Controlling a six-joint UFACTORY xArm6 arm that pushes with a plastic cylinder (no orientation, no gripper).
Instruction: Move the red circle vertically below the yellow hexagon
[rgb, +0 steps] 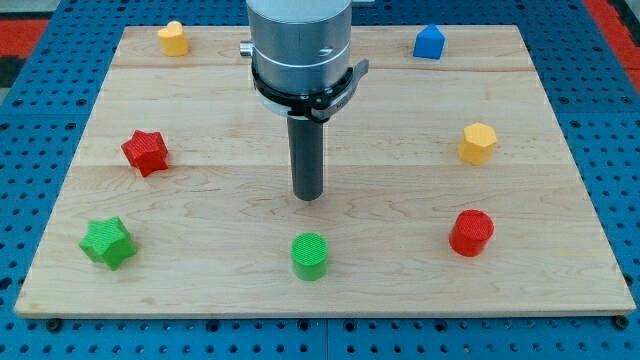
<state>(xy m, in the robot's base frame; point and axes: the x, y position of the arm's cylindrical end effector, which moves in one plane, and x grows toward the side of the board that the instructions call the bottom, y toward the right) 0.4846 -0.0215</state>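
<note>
The red circle (471, 232) lies at the view's lower right. The yellow hexagon (478, 143) sits above it, at the view's right, with a gap of bare board between them. My tip (308, 196) stands near the board's middle, well to the left of both blocks and touching neither. It is just above the green circle (309, 256).
A red star (145, 152) is at the view's left and a green star (107, 243) at the lower left. A second yellow block (173, 38) sits at the top left and a blue block (428, 42) at the top right. The wooden board (200, 290) lies on a blue pegboard.
</note>
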